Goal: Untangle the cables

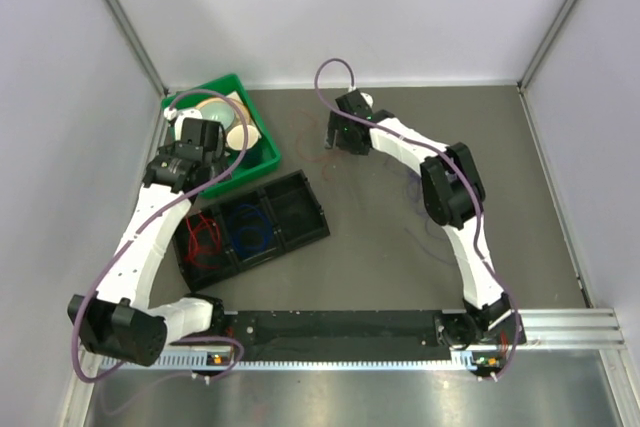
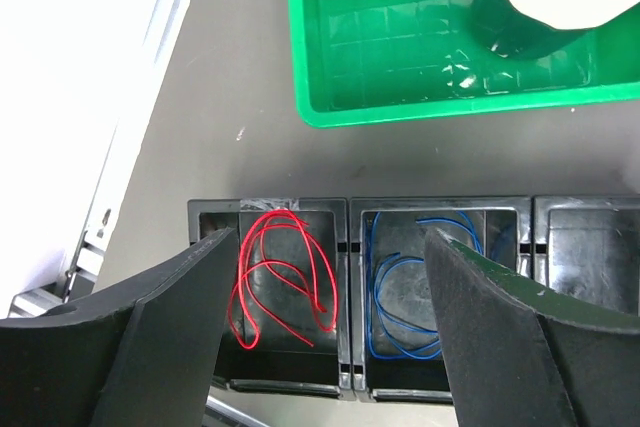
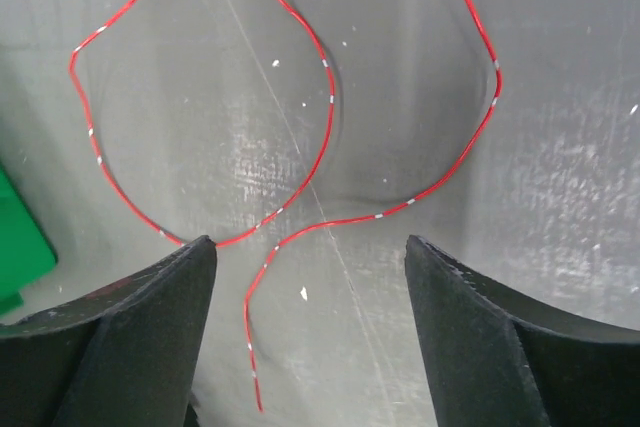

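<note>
Two of the cables lie coiled in a black three-part tray (image 1: 300, 209): a red coil (image 2: 285, 277) in the left compartment and a blue coil (image 2: 410, 297) in the middle one. My left gripper (image 2: 330, 239) hangs open above them with nothing between its fingers; from above it (image 1: 190, 175) sits between the green bin and the tray. A loose red cable with white marks (image 3: 333, 107) winds over the grey table. My right gripper (image 3: 310, 243) stands open just over its near end, empty, and shows in the top view (image 1: 335, 137) at the table's far middle. Thin faint wires (image 1: 412, 190) lie beside the right arm.
A green bin (image 1: 262, 152) holding pale round objects stands at the back left, its wall (image 2: 450, 107) just beyond the tray. A green corner (image 3: 20, 247) shows at the left of the right wrist view. The tray's right compartment (image 2: 590, 267) shows no cable.
</note>
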### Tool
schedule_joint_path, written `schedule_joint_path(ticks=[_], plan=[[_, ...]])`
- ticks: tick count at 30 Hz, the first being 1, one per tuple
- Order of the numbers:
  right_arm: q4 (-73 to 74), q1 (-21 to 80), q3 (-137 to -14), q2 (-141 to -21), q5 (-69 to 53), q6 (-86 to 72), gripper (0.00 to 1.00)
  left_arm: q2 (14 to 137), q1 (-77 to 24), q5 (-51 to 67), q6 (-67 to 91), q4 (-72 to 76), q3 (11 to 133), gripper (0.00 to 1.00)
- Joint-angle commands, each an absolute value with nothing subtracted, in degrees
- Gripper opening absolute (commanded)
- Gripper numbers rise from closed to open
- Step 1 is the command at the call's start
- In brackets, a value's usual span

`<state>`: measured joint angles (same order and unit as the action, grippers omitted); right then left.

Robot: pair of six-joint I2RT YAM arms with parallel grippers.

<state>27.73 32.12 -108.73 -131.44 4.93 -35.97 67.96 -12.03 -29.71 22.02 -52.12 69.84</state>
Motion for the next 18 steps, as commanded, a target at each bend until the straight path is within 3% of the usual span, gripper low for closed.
schedule_joint_path(ticks=[1, 9, 11, 18], plan=[[31.8, 34.1, -112.4, -135.78, 13.25, -42.62, 0.73, 67.41, -11.87, -28.04, 20.66, -49.57, 70.67, 0.8], [40.34, 39.46, -121.11, -140.71, 27.5, -50.62, 0.64, 68.11, -11.87, -27.07, 19.51, -48.87, 69.87, 0.81], [42.79, 40.17, -123.73, -141.94, 29.87, -52.9, 0.65, 67.68, -11.87, -26.11, 19.16, -48.52, 69.61, 0.81], [51.24, 40.34, -134.29, -148.18, 32.17, -54.32, 0.62, 66.71, -11.87, -24.43, 18.72, -48.08, 68.56, 0.81]])
